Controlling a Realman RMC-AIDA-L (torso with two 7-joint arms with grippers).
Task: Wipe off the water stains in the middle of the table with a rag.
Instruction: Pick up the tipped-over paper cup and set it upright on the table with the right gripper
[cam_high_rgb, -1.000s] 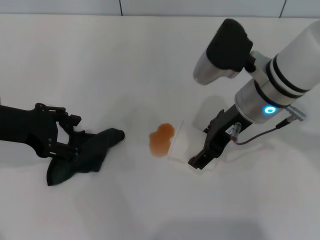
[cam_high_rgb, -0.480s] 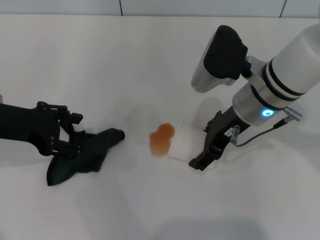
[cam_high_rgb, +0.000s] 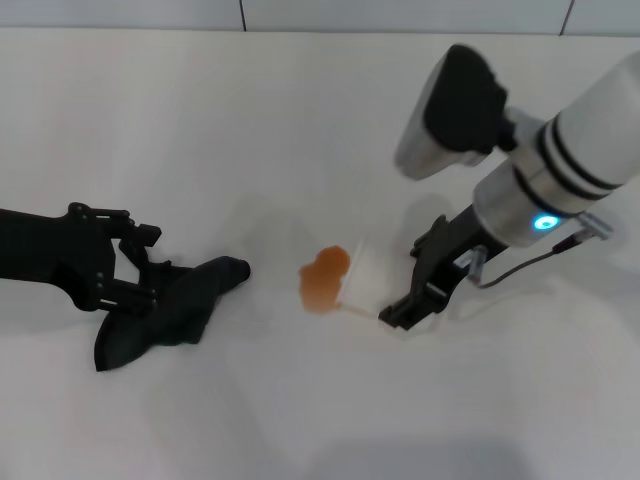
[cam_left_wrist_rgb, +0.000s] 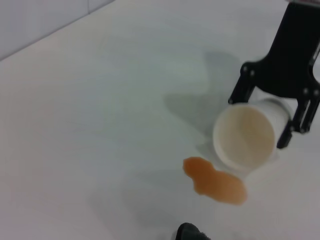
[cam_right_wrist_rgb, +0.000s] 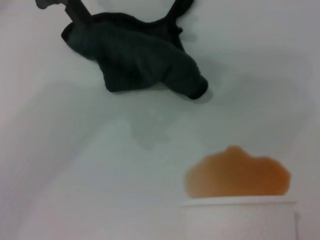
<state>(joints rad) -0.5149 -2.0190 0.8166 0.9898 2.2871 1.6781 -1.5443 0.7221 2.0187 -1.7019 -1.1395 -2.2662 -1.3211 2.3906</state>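
Observation:
The water stains (cam_high_rgb: 323, 278) are one small orange blotch in the middle of the white table (cam_high_rgb: 300, 120), also seen as the blotch (cam_left_wrist_rgb: 216, 181) and the blotch (cam_right_wrist_rgb: 237, 172). The dark rag (cam_high_rgb: 165, 312) lies left of it, its tail pointing at the blotch. My left gripper (cam_high_rgb: 148, 268) is open, with its fingers (cam_right_wrist_rgb: 75, 7) straddling the rag (cam_right_wrist_rgb: 135, 60). A white paper cup (cam_high_rgb: 368, 283) lies tipped beside the blotch, mouth (cam_left_wrist_rgb: 245, 135) toward it. My right gripper (cam_high_rgb: 402, 287) is closing around the cup.
The table's far edge meets a grey wall (cam_high_rgb: 400, 12). Bare tabletop surrounds the blotch toward the front and back. A cable (cam_high_rgb: 520, 268) hangs off the right wrist.
The right arm's wrist has barely moved, and its gripper has closed slightly around the cup. The left gripper and rag have barely moved.

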